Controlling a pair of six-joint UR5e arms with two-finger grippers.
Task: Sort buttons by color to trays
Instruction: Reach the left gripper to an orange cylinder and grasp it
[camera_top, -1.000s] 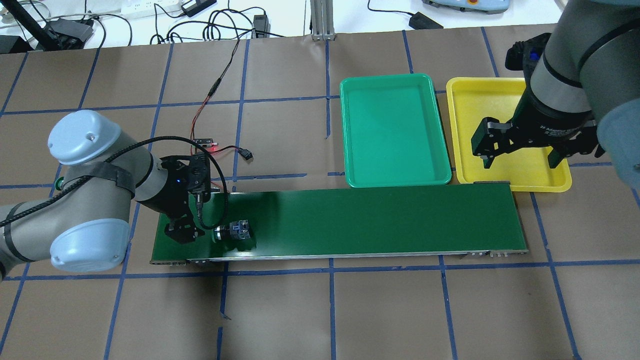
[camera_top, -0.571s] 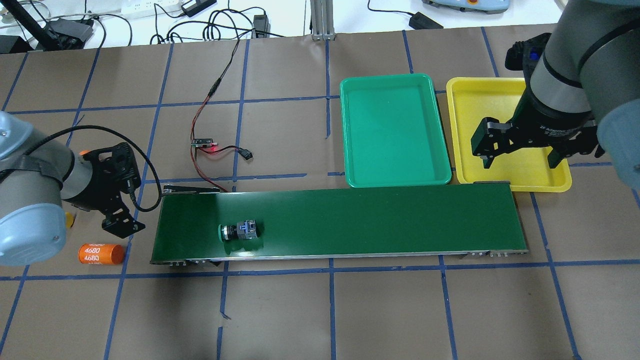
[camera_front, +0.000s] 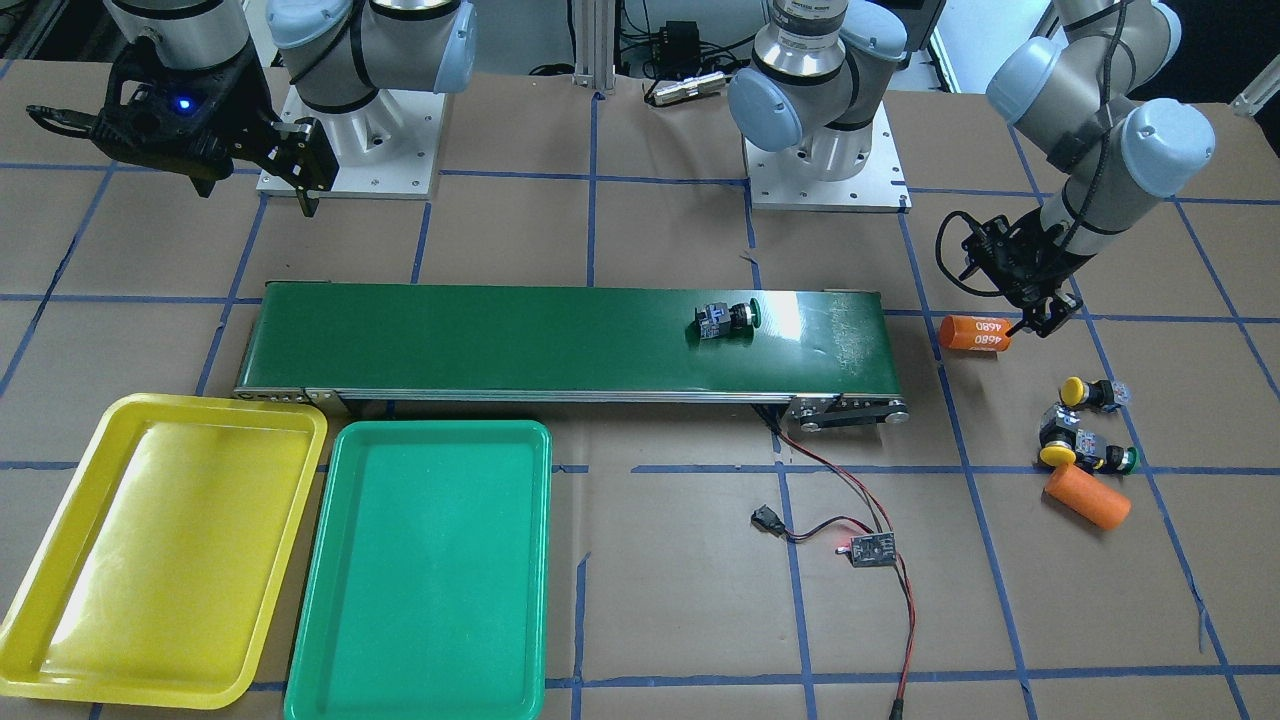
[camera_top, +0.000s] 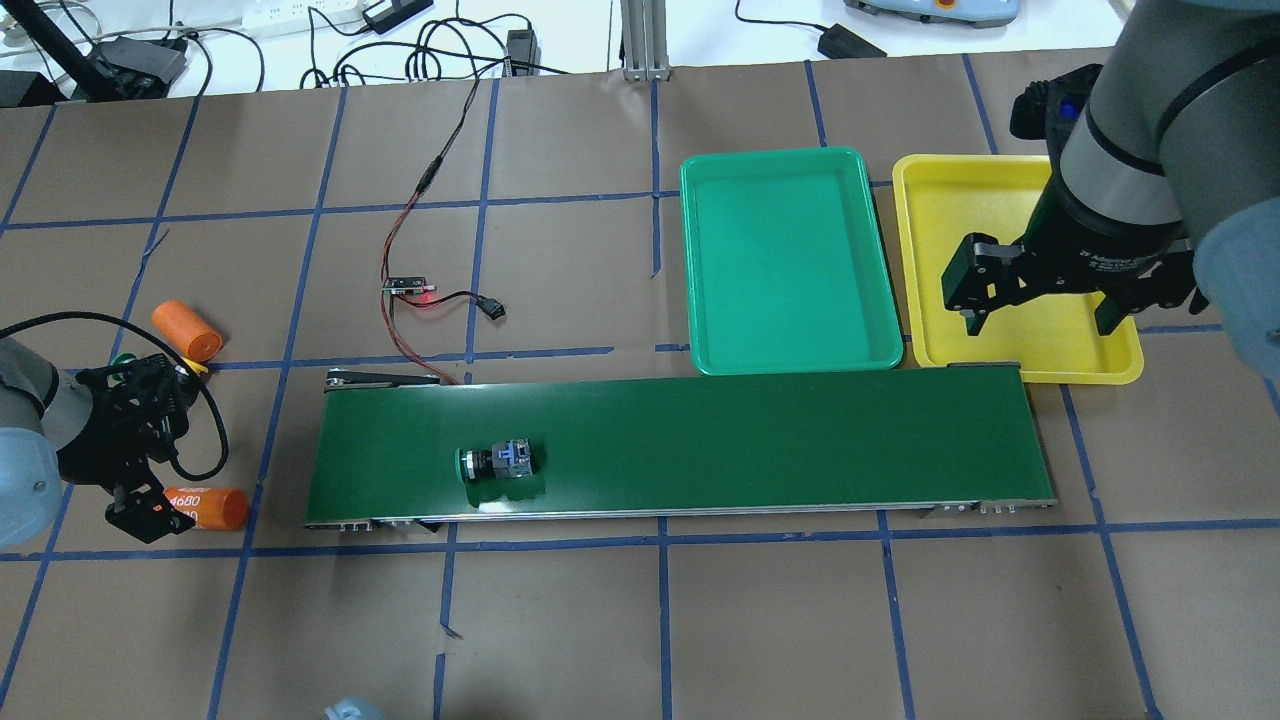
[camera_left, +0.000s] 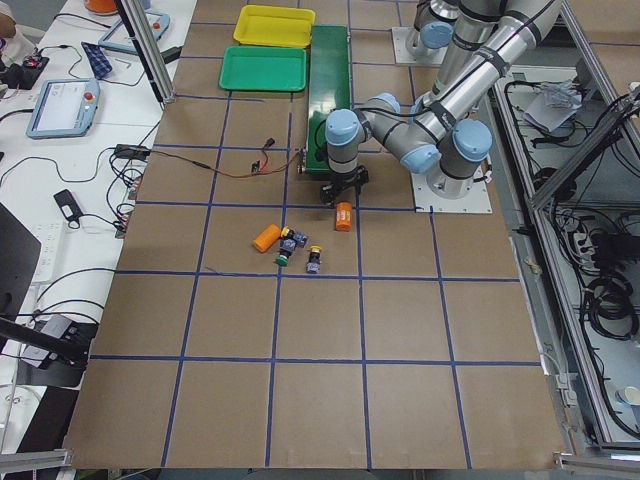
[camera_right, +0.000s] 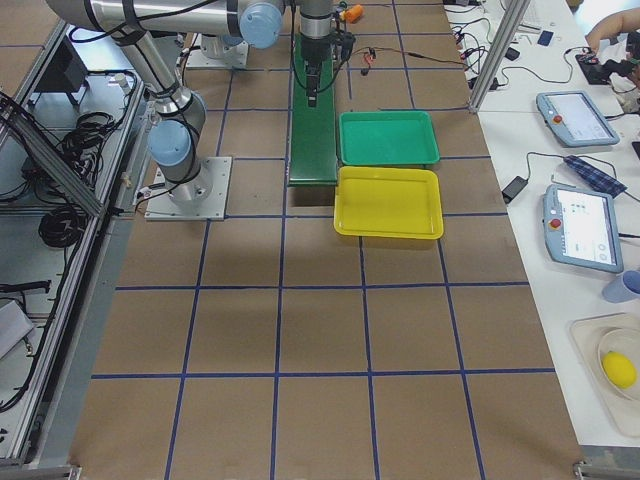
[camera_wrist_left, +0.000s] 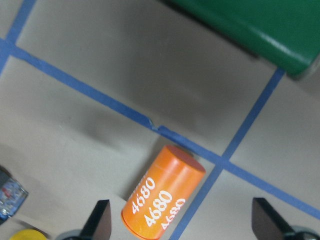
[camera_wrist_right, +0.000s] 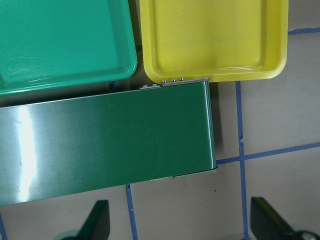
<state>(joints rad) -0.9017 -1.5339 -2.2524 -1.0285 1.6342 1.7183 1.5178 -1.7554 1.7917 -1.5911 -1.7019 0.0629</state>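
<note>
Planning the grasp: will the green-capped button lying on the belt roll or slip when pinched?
The green button lies on its side; its round cap may let it rock, but the blocky body probably stops rolling. Those flat body faces likely grip better than the domed cap.

Silver-grey arms (camera_front: 1090, 60) with pale-blue joint caps (camera_front: 1165, 145), black grippers (camera_top: 1042, 322) and cable (camera_top: 222, 440)

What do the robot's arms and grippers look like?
The left arm and right arm are silver-grey tubes with pale-blue joint caps. A black cable loops along the left one. The left gripper and right gripper are black with two fingers. The right one bears white lettering, with a blue light at its wrist.
</note>
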